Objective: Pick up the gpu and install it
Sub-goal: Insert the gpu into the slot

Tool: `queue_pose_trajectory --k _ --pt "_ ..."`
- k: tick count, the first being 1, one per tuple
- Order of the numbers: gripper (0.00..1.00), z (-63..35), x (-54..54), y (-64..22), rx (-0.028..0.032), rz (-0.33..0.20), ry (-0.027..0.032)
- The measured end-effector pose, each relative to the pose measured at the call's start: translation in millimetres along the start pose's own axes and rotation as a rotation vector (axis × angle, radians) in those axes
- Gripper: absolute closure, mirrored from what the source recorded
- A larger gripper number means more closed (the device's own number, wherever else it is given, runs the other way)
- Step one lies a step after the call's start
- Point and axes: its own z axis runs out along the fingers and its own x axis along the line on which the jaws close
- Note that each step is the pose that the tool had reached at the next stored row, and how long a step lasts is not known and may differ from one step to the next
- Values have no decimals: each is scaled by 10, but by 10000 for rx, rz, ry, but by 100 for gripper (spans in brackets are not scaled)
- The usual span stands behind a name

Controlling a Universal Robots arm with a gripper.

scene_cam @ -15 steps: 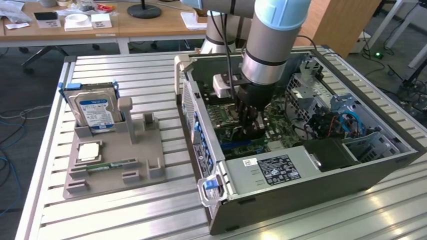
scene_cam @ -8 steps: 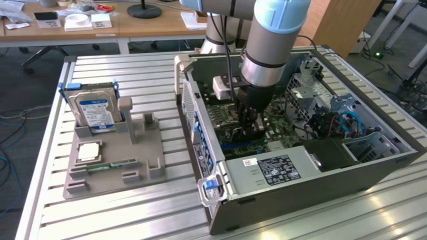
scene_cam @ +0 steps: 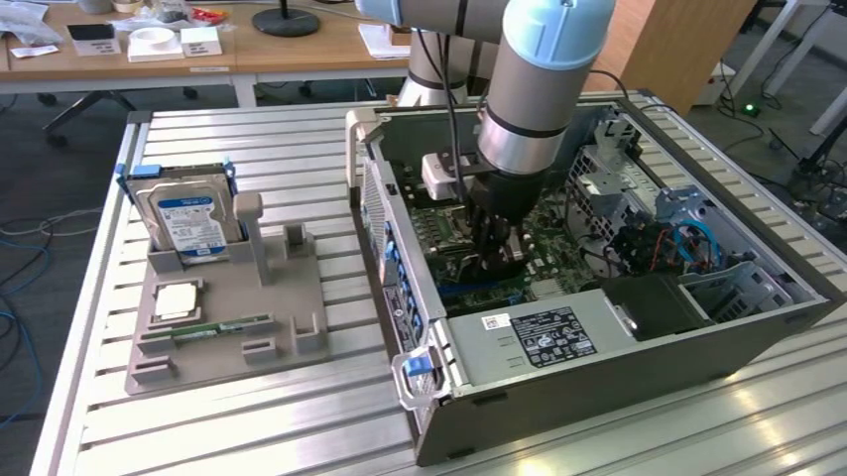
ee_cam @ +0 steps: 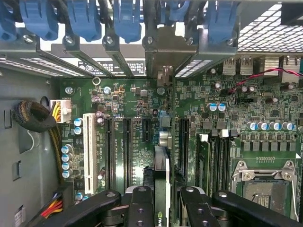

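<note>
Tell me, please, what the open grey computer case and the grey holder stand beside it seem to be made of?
The open grey computer case looks like painted sheet metal: thin folded walls and perforated panels. The grey holder stand beside it, carrying the blue-labelled hard drive, looks like matte moulded or printed plastic, with thick blocky walls without shine.

My grey-and-pale-blue Universal Robots arm [scene_cam: 537, 89] descends near-vertically, wrist pointing straight down. My black two-fingered gripper [ee_cam: 161, 198] has its black fingers [ee_cam: 140, 208] drawn in on either side of a thin card held edge-on between them.
</note>
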Motion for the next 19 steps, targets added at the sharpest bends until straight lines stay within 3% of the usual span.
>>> queue_pose_trajectory --k 19 --pt "74 25 0 29 14 -3 -8"
